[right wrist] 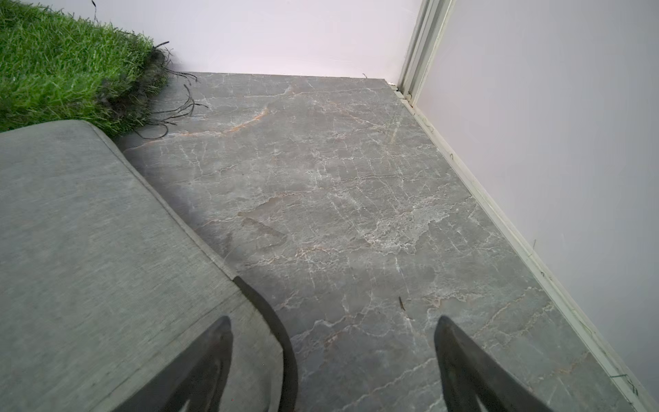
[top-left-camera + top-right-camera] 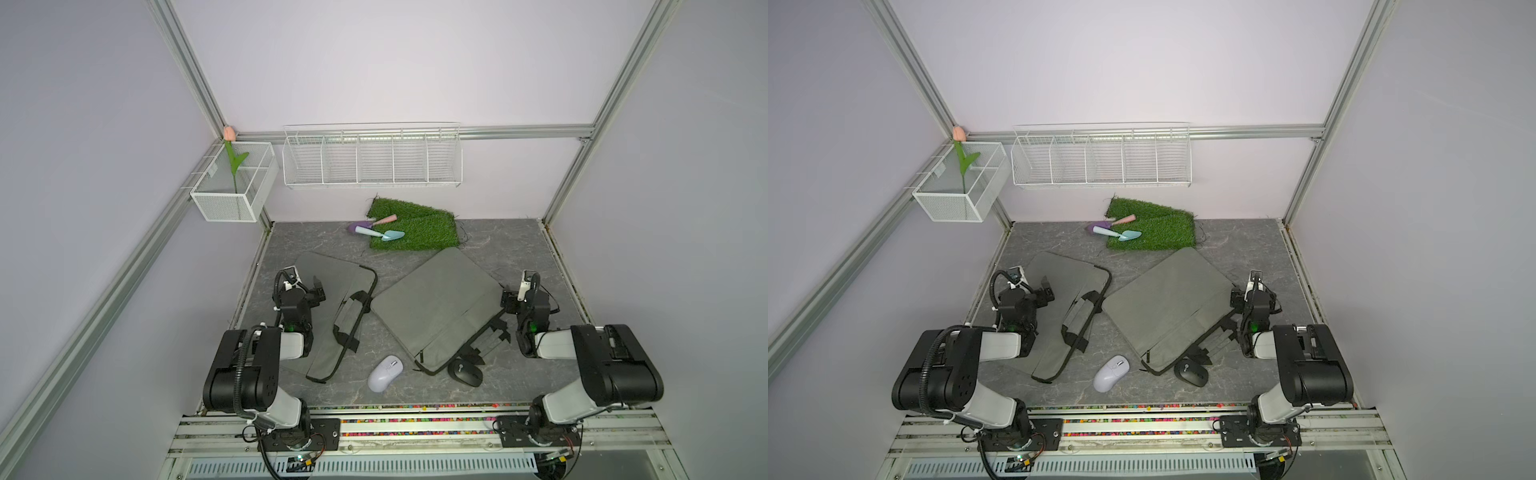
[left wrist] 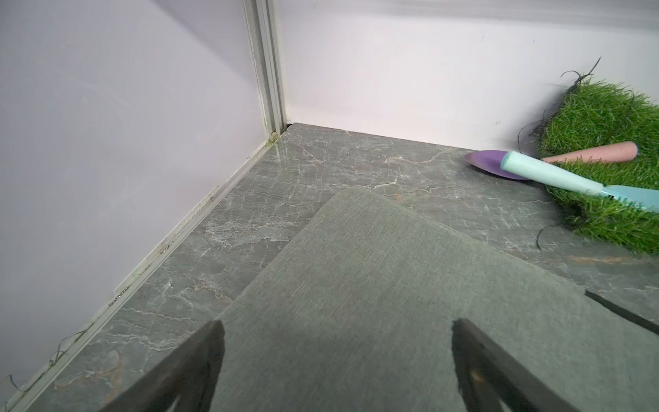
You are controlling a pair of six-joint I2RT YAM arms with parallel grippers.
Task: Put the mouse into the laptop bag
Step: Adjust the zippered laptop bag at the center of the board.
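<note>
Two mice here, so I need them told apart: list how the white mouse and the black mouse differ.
The white mouse is pale and longer; the black mouse is dark and rounder. The white mouse lies apart on bare table; the black mouse sits beside a grey laptop bag corner. Both rest buttons-up, not in a bag.

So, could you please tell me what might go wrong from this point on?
1. Two mice, the white mouse and the black mouse, and two grey bags, left bag and right bag, invite a wrong pairing.
2. Neither bag visibly gapes open, so a mouse might just be dropped on top.
3. The black mouse lies beside the right bag's straps, which could snag a finger.
</note>
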